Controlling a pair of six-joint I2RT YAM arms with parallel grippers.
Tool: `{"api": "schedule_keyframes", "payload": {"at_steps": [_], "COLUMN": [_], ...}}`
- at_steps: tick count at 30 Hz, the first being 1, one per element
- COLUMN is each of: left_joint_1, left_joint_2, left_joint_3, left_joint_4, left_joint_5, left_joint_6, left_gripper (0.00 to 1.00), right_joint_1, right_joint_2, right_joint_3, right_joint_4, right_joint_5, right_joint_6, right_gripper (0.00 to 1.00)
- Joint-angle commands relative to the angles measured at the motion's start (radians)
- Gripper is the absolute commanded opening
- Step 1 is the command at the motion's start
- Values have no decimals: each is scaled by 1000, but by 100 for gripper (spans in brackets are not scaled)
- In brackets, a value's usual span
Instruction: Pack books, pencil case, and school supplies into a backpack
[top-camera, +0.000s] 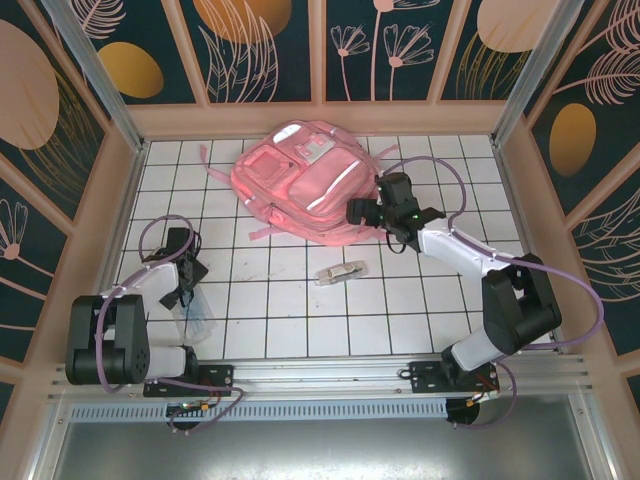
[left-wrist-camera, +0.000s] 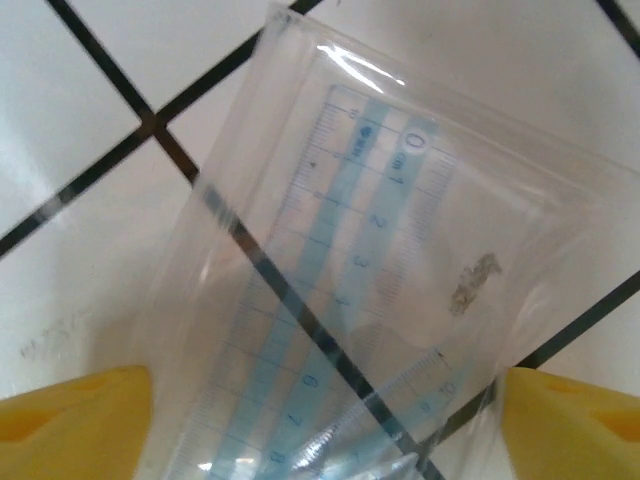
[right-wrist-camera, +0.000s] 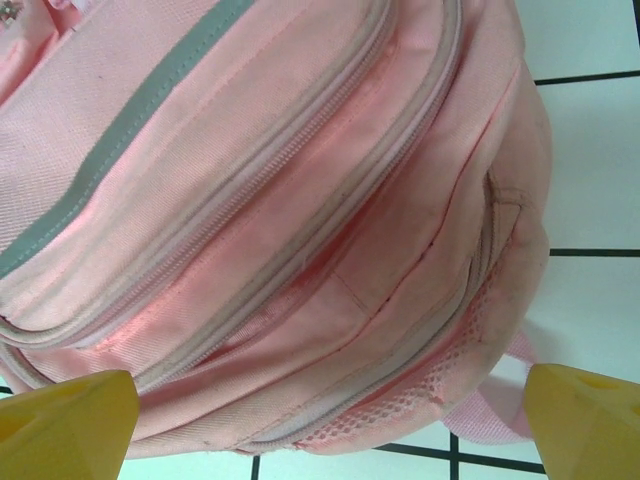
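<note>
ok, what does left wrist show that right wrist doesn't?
Left wrist: a clear plastic piece with pale-blue ruler markings, flat on the tiles. Right wrist: the backpack, with its grey strip and mesh side pocket. Both: white tiles with dark grout, and yellow fingertips spread apart at the bottom corners.

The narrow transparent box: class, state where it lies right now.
In the top view, the narrow transparent box lies near the middle of the tiled table, just on the near side of the pink backpack, not touching it.
</note>
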Motion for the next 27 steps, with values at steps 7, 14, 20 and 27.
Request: {"api": "schedule_keyframes", "payload": {"at_steps": [7,14,20,27], "left_joint_1": [4,-34,-93,-111], "left_joint_2": [19,2,-21,-53], "left_joint_3": [-105,-101,-16,52], "left_joint_4": [298,425,474,477], "left_joint_5": [307,407,404,429], "left_joint_6": [-93,-246,-290,-300], "left_gripper": [52,50,30,24], "right_joint_1": [28,88,153,248], "right_joint_2": [22,78,108,197], "right_joint_3": [70,124,141,230], "right_joint_4": [-30,-25,49,9], "right_joint_5": [42,-25,-185,-194], "right_joint_6": [-13,-35,-27,-48], "right_gripper": [99,99,93,90]}}
